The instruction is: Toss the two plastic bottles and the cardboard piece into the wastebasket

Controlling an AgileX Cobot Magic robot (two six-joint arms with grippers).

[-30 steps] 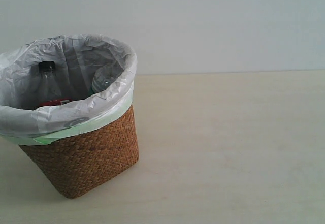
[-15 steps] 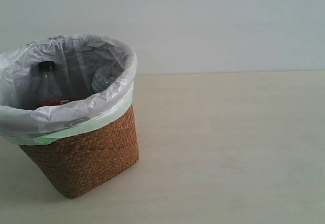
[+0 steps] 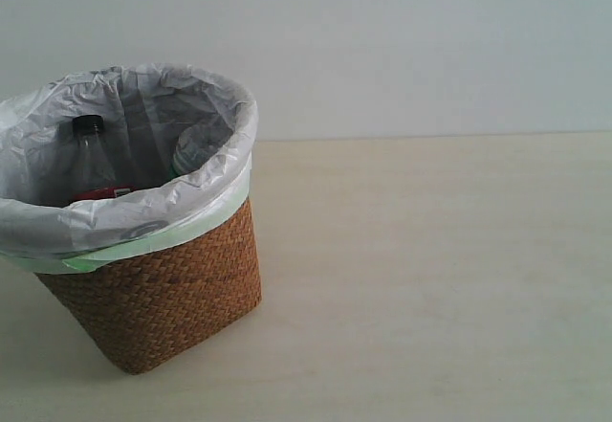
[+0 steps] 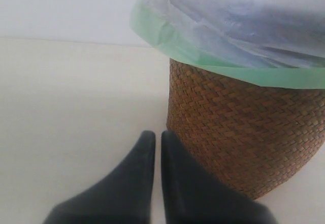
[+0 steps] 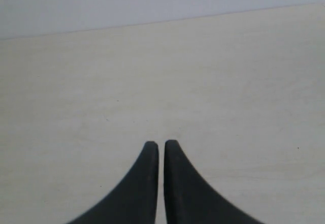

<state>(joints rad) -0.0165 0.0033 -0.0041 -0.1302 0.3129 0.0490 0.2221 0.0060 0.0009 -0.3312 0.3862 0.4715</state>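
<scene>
The brown wicker wastebasket with its white bag liner and pale green band stands at the left of the exterior view. Inside it the black-capped bottle with a red label stands upright, and the other clear bottle leans against the liner. The cardboard piece is hidden or out of view. Neither arm shows in the exterior view. My left gripper is shut and empty, well above the table beside the wastebasket. Over bare table, my right gripper is shut with nothing in it.
A pale wooden table stretches to the right of the basket, with a plain light wall behind it. The right wrist view shows this table top, the wall and the gripper's fingers.
</scene>
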